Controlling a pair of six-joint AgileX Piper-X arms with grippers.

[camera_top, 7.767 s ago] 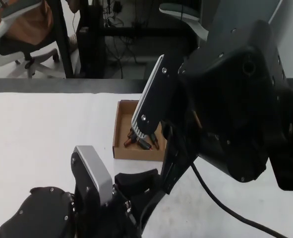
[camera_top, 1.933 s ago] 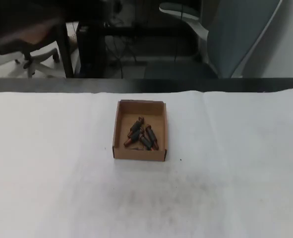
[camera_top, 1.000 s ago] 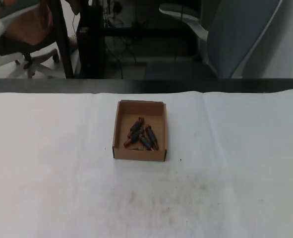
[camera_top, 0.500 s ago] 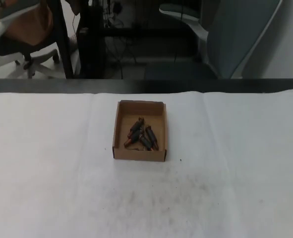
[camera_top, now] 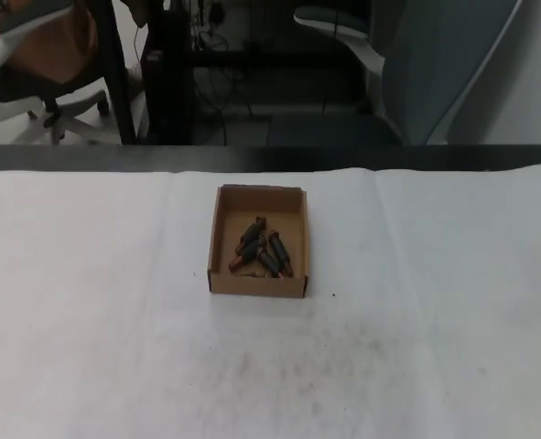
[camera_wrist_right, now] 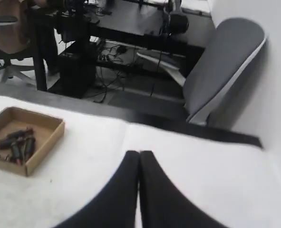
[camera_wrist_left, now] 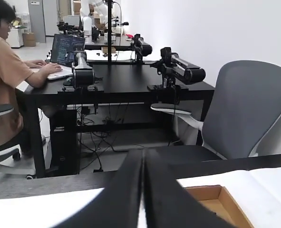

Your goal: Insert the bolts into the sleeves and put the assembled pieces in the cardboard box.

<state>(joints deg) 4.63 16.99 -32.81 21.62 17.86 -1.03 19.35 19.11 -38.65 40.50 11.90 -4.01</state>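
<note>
The cardboard box (camera_top: 257, 278) sits on the white bench, a little left of centre in the high view. Inside it lie several dark assembled bolt-and-sleeve pieces (camera_top: 260, 249) in a loose pile. The right wrist view has the box (camera_wrist_right: 40, 147) and its pieces (camera_wrist_right: 15, 144) off to one side, well away from my right gripper (camera_wrist_right: 139, 154), whose black fingers are pressed together with nothing between them. My left gripper (camera_wrist_left: 143, 153) is shut and empty too, and a corner of the box (camera_wrist_left: 221, 202) lies just past it.
The white cloth (camera_top: 416, 347) covers the bench around the box. Behind the bench's dark far edge (camera_top: 270, 157) stand a grey office chair (camera_top: 435, 64), black desks and cables. A person sits at a laptop in the background of the left wrist view.
Both arms, which filled the high view earlier, have pulled back out of it. Over the last second the box and its pieces have stayed still.
</note>
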